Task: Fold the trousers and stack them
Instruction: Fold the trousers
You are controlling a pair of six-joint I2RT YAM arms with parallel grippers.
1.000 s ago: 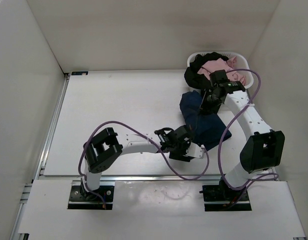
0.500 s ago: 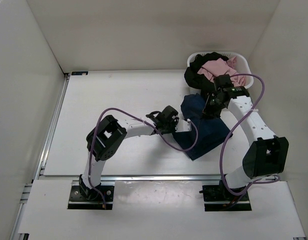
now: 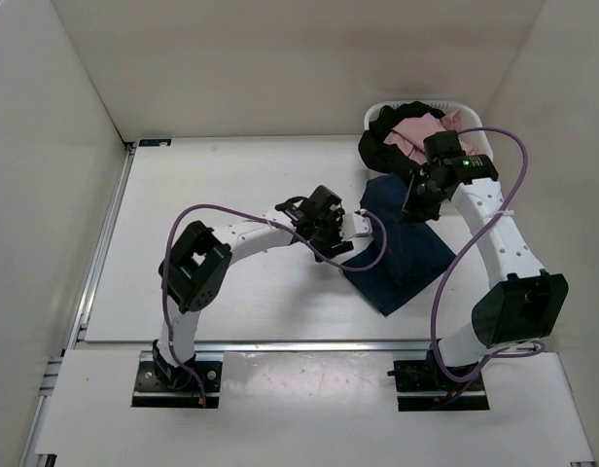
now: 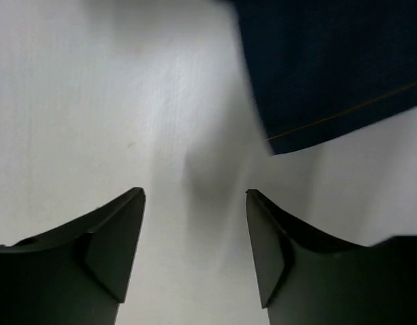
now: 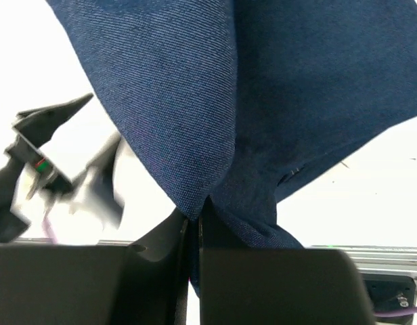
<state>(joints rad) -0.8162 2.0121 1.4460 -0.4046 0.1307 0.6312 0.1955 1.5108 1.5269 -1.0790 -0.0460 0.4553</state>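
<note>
a: what changed?

b: the left tool (image 4: 193, 196) swung up from the near side of the table (image 3: 231, 185) to the left edge of the trousers (image 3: 402, 258). its fingers are spread with nothing between them, bare table below, and a stitched denim corner just ahead.

a: right one?

b: the right tool (image 5: 194, 220) is pressed together on a fold of the denim, pinching it and holding it raised near the basket (image 3: 472, 110). the cloth lies flatter and wider than a second ago, on the right half of the table.

a: meaning for the task?

b: my read is it's still spreading out, with no fold made yet. the left probably goes for that corner next.

a: containers?

b: one white basket in the back right corner, heaped with a black garment (image 3: 382, 146) and a pink garment (image 3: 416, 131). the black one spills over the rim toward the trousers. i can't tell if they touch.
</note>
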